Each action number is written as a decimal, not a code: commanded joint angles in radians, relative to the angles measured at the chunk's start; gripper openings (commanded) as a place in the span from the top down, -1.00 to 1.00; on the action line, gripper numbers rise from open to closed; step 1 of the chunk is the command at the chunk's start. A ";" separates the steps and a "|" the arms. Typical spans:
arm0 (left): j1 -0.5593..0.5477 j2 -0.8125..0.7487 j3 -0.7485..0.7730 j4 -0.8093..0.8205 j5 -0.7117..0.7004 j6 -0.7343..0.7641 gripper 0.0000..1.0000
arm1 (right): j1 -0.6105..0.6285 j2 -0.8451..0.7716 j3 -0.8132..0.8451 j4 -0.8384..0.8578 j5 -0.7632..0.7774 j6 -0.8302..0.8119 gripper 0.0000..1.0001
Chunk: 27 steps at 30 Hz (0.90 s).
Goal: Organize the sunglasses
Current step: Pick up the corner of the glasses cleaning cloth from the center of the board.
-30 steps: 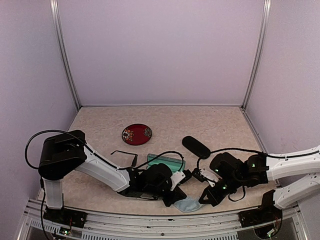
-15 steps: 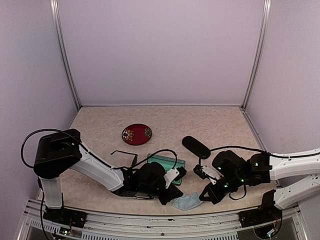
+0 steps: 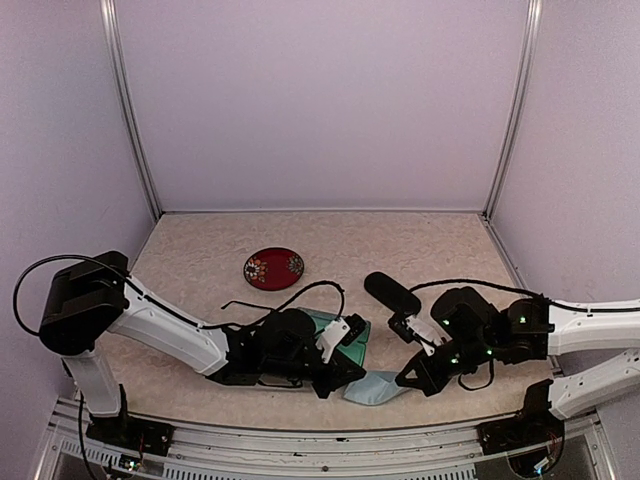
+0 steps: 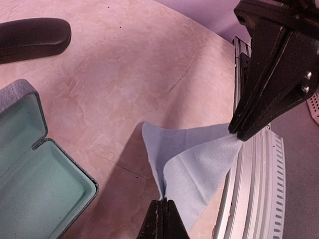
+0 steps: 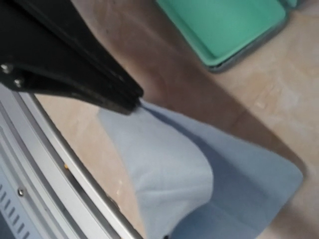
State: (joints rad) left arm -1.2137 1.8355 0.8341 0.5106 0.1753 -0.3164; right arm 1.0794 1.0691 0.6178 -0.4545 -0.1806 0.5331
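Grip: left gripper (image 4: 162, 210), right gripper (image 4: 238, 132) each clamped on blue cloth (image 4: 194, 167) | thin black sunglasses (image 3: 240, 303) at cloth's ten o'clock: light, fragile; judged best taken by bridge.

Near edge, blue cloth (image 3: 375, 389) held between left tool (image 3: 352, 374) and right tool (image 3: 404, 381), red dish (image 3: 273, 268) behind

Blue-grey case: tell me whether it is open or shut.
Open. The case shows its bare green lining in both wrist views, lid swung back; nothing lies in the visible part.
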 commanded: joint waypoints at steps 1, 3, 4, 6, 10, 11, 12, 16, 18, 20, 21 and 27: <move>0.012 -0.027 -0.026 0.016 -0.007 0.009 1.00 | -0.016 -0.042 0.021 0.011 0.015 -0.010 1.00; 0.013 -0.018 -0.028 0.016 -0.001 0.011 1.00 | -0.017 -0.059 0.020 0.008 0.012 -0.008 1.00; 0.013 -0.010 -0.025 0.014 0.006 0.011 1.00 | -0.019 -0.068 0.019 0.004 0.010 -0.006 1.00; 0.011 0.010 -0.013 0.004 0.033 0.008 1.00 | -0.019 -0.087 0.019 -0.008 0.007 -0.002 1.00; -0.006 0.053 0.014 -0.011 0.043 0.006 0.98 | -0.019 -0.081 -0.009 -0.013 -0.026 0.009 1.00; -0.007 0.063 0.017 -0.010 0.043 0.001 0.97 | -0.019 -0.074 -0.023 -0.005 -0.036 0.013 1.00; -0.009 0.073 0.022 -0.010 0.043 -0.007 0.97 | -0.019 -0.067 -0.036 0.002 -0.048 0.018 1.00; -0.009 0.111 0.037 -0.036 0.018 -0.025 0.97 | -0.019 -0.067 -0.088 0.036 -0.076 0.048 1.00; -0.009 0.123 0.040 -0.049 0.007 -0.032 0.97 | -0.019 -0.074 -0.106 0.053 -0.093 0.059 1.00; -0.009 0.130 0.044 -0.058 -0.003 -0.035 0.91 | -0.019 -0.075 -0.123 0.069 -0.112 0.065 1.00; -0.009 0.132 0.045 -0.062 -0.008 -0.036 0.88 | -0.017 -0.073 -0.130 0.075 -0.119 0.068 1.00; -0.007 0.115 0.039 -0.071 -0.041 -0.046 0.62 | -0.013 -0.049 -0.155 0.104 -0.142 0.077 1.00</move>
State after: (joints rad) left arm -1.2190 1.9545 0.8555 0.4549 0.1703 -0.3473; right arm 1.0695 1.0073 0.4812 -0.3973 -0.2932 0.5941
